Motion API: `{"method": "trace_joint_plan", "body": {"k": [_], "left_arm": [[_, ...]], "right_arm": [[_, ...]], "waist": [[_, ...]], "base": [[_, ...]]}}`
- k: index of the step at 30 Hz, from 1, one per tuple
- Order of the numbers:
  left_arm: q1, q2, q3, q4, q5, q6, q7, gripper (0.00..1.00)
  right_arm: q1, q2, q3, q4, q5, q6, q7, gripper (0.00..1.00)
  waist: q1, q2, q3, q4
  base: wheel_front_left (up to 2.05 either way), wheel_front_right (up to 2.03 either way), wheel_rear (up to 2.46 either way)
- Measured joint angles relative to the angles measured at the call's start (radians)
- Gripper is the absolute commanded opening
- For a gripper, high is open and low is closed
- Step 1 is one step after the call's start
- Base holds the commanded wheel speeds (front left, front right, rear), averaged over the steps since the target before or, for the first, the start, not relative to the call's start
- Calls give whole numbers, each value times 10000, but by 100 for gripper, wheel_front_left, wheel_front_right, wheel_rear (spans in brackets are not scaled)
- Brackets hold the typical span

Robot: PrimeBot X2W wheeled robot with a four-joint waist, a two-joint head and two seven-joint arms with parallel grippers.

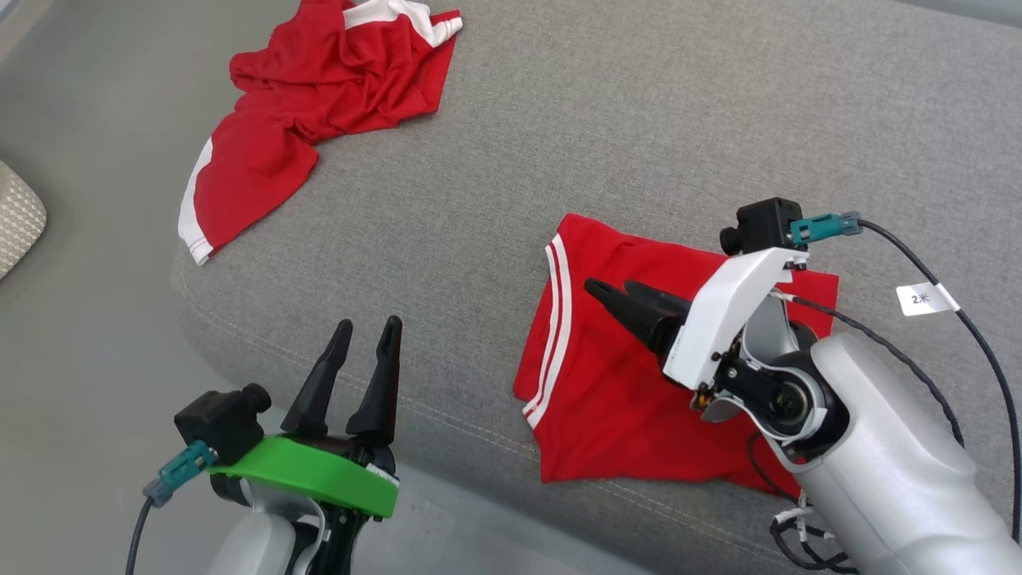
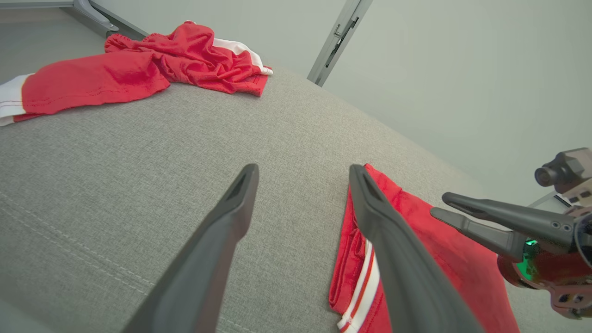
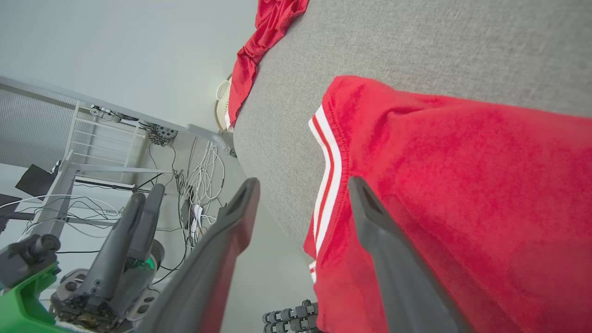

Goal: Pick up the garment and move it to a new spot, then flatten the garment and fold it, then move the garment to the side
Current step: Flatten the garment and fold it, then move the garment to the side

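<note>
A folded red garment (image 1: pixel 591 399) with white stripes along its left edge lies flat at the front right of the grey cushion (image 1: pixel 639 120). In the right wrist view the garment (image 3: pixel 462 162) spreads under the right finger. My right gripper (image 1: pixel 613 289) hovers just above its upper middle, open with nothing between the fingers (image 3: pixel 304 185). My left gripper (image 1: pixel 367 326) stands open over the cushion's front edge, left of the garment and apart from it. The left wrist view has the open left gripper (image 2: pixel 304 170), the garment (image 2: pixel 434 259) and the right gripper (image 2: pixel 441 206) side by side.
A second red garment (image 1: pixel 319 88) with white trim lies crumpled at the cushion's far left corner, partly hanging over the edge. A pale textured object (image 1: pixel 16 216) sits on the floor at the left. Cables (image 3: pixel 203 171) and metal frames stand beyond the cushion.
</note>
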Motion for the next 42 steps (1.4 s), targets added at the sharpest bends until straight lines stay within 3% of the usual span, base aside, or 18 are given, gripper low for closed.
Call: {"method": "trace_joint_plan", "body": {"k": [10,22,32,42], "left_arm": [[7,-8,433,155,2,-42,0,100],[607,481,1398,-284,481,-44,-2,100],[1094,750,1534,-773,637,-44,-2,100],[1095,767,1434,-1072,836,-44,-2,100]], "right_arm": [[-122,1243,-506,295,380,0,-1206,100],[483,391,-963,337,161,362,-2247,100],[1668,13,-1285,665,196,552,-2775,100],[1987,-6,-1283,1135,468,888,-2903,100]], "waist": [[0,0,-494,-138],[0,0,-856,-1231],[0,0,-908,-2333],[0,0,-313,-2587]], "base": [[0,0,0],[0,0,0],[0,0,0],[0,0,0]]}}
